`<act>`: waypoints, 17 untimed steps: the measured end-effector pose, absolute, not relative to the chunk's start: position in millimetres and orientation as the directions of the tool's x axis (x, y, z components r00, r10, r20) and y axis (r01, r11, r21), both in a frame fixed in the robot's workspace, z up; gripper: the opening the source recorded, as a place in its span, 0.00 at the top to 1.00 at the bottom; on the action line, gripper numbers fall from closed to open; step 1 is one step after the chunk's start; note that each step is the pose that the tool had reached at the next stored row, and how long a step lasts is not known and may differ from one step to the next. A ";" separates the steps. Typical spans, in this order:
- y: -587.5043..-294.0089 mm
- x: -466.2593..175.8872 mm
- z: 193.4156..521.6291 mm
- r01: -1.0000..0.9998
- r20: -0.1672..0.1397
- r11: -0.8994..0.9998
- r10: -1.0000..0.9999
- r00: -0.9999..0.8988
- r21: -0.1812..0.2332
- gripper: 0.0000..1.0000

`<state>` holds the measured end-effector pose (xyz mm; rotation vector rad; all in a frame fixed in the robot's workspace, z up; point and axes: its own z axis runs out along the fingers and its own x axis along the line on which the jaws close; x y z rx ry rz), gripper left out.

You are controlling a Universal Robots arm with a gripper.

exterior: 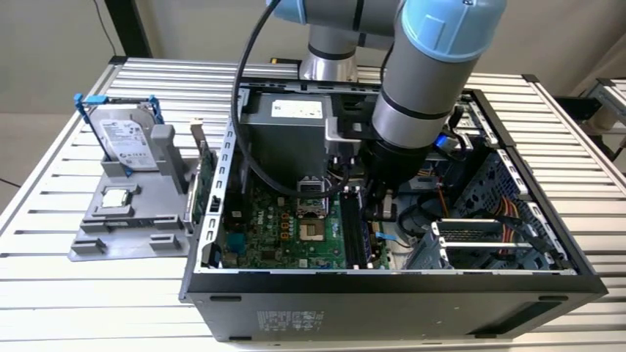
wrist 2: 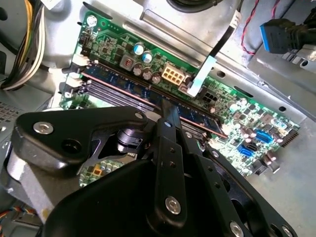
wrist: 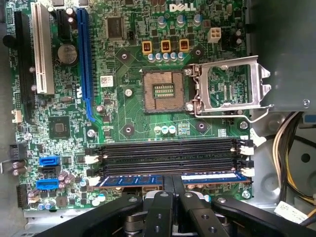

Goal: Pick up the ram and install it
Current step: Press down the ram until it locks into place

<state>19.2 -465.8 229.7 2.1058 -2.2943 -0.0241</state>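
Jaws pinched on thin ram [wrist: 131, 180] — slotted; green motherboard [wrist: 133, 108]

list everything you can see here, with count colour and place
ram: 1, blue with white label, in the motherboard slot nearest the gripper
motherboard: 1, green, inside the case
empty ram slots: 3, black, beside the ram
cpu socket: 1, open, mid-board
case: 1, black, on the table
hard drive: 1, silver in blue frame, upright in the holder
holder: 1, grey, at the exterior view's left
table: 1, slatted metal
arm: 1, grey and blue, reaching into the case
gripper: 1, black, shut on the ram
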 end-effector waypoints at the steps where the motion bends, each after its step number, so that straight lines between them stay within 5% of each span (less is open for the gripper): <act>1: -465.8 19.2 229.1 -0.996 0.010 0.086 -0.996 -0.085 0.030 1.00; 17: -465.9 19.2 219.6 -0.996 0.010 0.085 -0.996 -0.085 0.030 1.00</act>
